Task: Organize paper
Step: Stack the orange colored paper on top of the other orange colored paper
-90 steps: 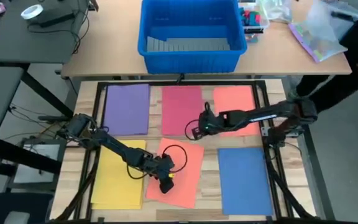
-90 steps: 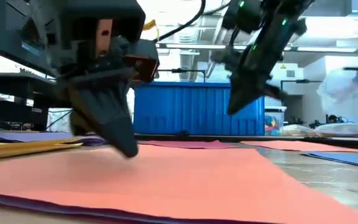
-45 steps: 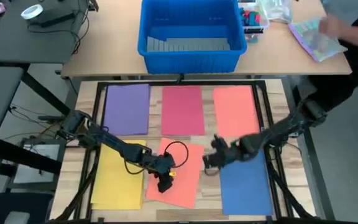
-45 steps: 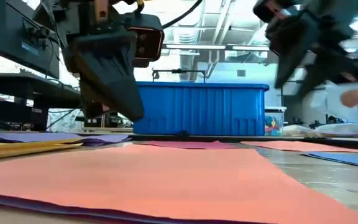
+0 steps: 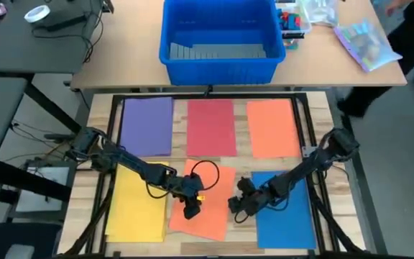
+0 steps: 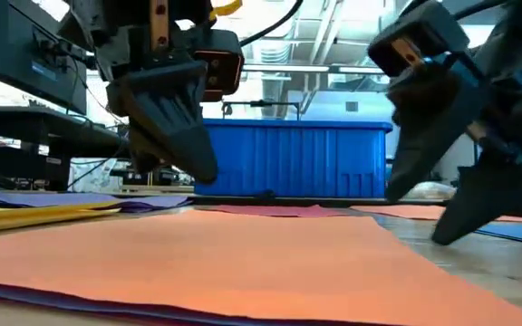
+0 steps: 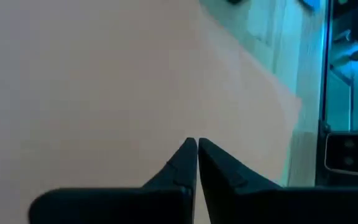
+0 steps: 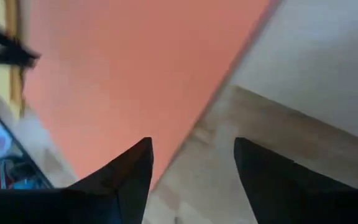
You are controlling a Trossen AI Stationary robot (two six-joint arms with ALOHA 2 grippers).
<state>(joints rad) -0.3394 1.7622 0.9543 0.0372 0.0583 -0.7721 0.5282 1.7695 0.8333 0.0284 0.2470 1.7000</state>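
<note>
Six sheets on the table. Far row: purple sheet left, red sheet middle, orange sheet right. Near row: yellow sheet left, blue sheet right, and between them a skewed orange-pink sheet, the one I'm working.

Left gripper sits over that skewed sheet, fingers pressed together and holding nothing. Right gripper is at the sheet's right edge, over bare wood between it and the blue sheet, jaws spread and empty.

Handling, my read: weightless, floppy, slick on wood. It will slide rather than lift if pushed flat. Best hold is an edge or corner; the right edge is nearest the spread jaws. The left tip could pin it while the right works under.

High view gives the layout and skew only. Low view shows a purple edge peeking under the near sheet, unseen from above. Right wrist view shows the sheet's edge running between its fingers.
</note>
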